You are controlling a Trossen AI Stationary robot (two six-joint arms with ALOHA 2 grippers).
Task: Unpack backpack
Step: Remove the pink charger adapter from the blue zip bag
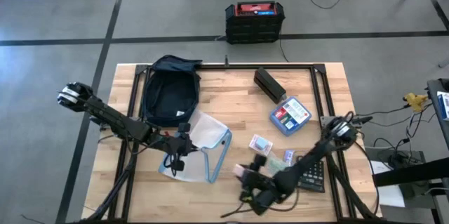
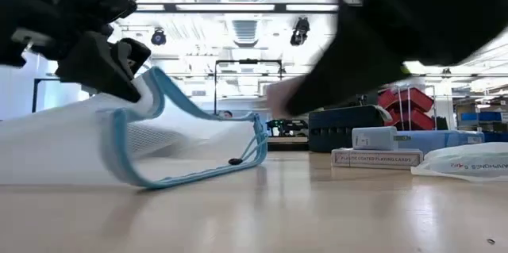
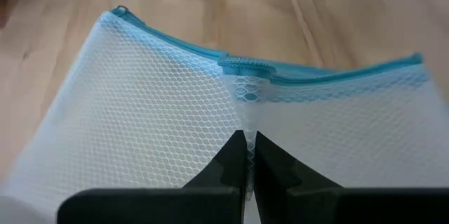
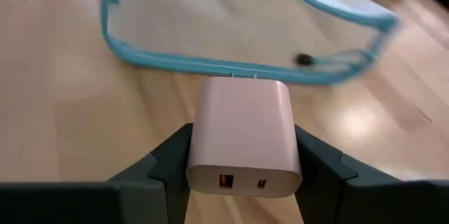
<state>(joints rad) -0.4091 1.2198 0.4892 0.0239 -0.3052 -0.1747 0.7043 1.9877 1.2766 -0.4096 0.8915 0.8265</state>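
Reading "PLASTIC COATED PLAYING CARDS" on the card box [image 2: 376, 158], I clamp my left tool [image 3: 245, 155] on the mesh pouch [image 3: 210, 112] and my right tool [image 4: 242, 155] on a pink charger [image 4: 243, 140]; the backpack [image 1: 168, 90] lies at the desk's [image 1: 231, 104] far-left part

Bright ceiling lights glare in the low view; near arms blur.

A white mesh pouch [image 1: 203, 147] with teal trim lies on the table [image 1: 231, 90]. Right of the pouch sit a card pack [image 1: 261, 142], a blue box [image 1: 290, 115], a black bar [image 1: 269, 84] and a calculator [image 1: 313, 175].
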